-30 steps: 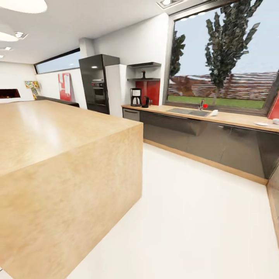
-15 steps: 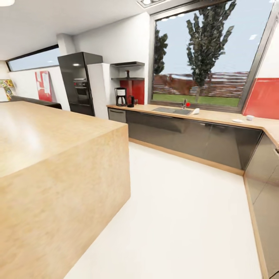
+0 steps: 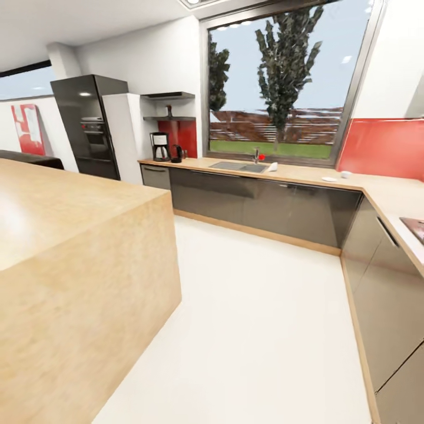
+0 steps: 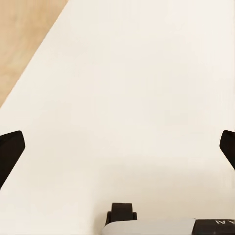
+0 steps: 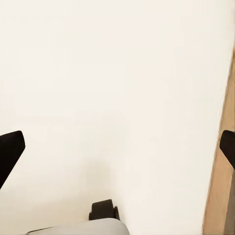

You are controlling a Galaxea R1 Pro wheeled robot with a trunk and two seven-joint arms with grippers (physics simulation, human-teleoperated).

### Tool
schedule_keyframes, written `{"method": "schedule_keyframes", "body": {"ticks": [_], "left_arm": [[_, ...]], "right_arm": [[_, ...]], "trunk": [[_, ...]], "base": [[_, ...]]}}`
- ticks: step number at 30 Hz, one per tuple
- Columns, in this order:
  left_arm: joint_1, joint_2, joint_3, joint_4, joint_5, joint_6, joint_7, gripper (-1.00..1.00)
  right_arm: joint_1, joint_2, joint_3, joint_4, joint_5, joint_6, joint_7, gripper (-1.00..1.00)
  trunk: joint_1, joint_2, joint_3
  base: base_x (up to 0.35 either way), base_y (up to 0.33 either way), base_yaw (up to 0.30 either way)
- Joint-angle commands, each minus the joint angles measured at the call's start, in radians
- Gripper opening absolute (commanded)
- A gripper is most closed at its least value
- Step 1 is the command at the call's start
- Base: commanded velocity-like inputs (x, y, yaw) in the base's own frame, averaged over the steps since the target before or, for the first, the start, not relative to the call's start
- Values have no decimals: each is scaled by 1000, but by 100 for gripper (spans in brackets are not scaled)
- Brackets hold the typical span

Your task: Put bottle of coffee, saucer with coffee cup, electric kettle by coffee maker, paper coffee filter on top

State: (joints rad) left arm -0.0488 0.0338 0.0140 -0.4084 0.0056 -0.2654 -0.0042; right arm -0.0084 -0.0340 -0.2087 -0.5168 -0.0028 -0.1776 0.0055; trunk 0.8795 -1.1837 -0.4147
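The coffee maker (image 3: 159,147) stands at the far left end of the kitchen countertop (image 3: 306,175), with the dark electric kettle (image 3: 176,154) right beside it. Above them the bottle of coffee (image 3: 169,111) sits on the kitchen shelf (image 3: 154,118). A small white piece, apparently the paper coffee filter (image 3: 272,166), lies by the sink. Farther right on the counter are the saucer (image 3: 330,179) and the coffee cup (image 3: 345,174), side by side and apart. My left gripper (image 4: 117,152) and right gripper (image 5: 117,152) hang open over the pale floor, both empty.
The long wooden island bar (image 3: 70,235) fills the near left. A black fridge and oven tower (image 3: 88,126) stands left of the counter. A sink (image 3: 238,166) is set under the window. A second counter run (image 3: 388,200) lines the right wall. White floor (image 3: 259,306) lies between.
The whole head view has swung to the right, so the camera has turned; the counter's right corner and red backsplash have come into view. No object has moved.
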Motion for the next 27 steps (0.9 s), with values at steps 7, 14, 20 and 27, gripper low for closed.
{"method": "schedule_keyframes", "body": {"ticks": [7,14,20,27], "left_arm": [[0,0,1,0,1,-3,1,100],[0,0,1,0,1,-3,2,100],[0,0,2,0,1,-3,3,100],[0,0,2,0,1,-3,3,100]], "right_arm": [[-1,0,-1,1,1,-3,1,100],[-1,2,0,1,3,-4,1,100],[-1,3,0,1,3,-4,1,100],[-1,3,0,1,3,-4,1,100]], "trunk": [[-27,49,18],[-54,98,40],[-77,140,59],[-104,189,81]], "base": [[0,0,-255],[0,0,-274],[0,0,-274],[0,0,-274]]}}
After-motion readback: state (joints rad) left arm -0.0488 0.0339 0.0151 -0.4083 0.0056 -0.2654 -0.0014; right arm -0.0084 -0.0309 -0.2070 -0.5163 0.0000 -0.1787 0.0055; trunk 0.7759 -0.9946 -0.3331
